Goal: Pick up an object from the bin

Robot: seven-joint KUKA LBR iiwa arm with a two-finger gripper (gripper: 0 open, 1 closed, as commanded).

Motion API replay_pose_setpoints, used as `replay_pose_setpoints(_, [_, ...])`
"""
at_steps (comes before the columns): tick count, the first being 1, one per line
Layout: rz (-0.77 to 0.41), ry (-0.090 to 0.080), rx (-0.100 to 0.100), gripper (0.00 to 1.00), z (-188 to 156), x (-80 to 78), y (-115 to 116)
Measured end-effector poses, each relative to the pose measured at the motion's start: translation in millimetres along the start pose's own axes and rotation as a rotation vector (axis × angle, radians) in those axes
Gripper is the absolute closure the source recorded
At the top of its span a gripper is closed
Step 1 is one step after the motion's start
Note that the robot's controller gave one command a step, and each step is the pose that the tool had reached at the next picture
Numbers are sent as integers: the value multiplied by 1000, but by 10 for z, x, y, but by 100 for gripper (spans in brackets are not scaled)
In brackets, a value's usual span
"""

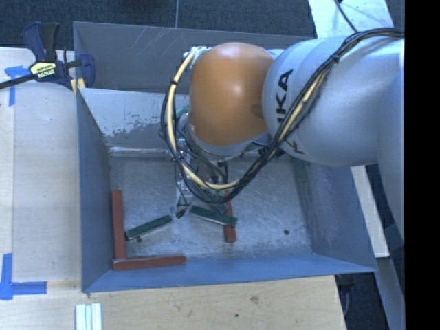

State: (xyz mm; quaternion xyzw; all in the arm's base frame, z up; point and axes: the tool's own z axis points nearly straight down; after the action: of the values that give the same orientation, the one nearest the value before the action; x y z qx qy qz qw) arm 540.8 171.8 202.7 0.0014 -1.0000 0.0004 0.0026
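My gripper (183,205) hangs low over the middle of the bin floor, below the orange cover and mostly hidden by it and the cables. Just left of its tip lies a dark green flat strip (148,227), slanting towards the front left. Just right of the tip lies a second dark green strip (214,215). A short red-brown stick (229,232) pokes out from under that second strip, pointing to the front. The gripper's tip sits between the inner ends of the two green strips; I cannot see whether it touches either.
A long red-brown bar (117,224) lies along the left wall and another (150,261) along the front wall, meeting at the front left corner. The arm and its orange cover hang over the back and right of the bin.
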Motion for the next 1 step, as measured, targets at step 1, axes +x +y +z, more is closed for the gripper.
replay_pose_setpoints(1, [-470, -5, 0, 0, 1346, 235, 51])
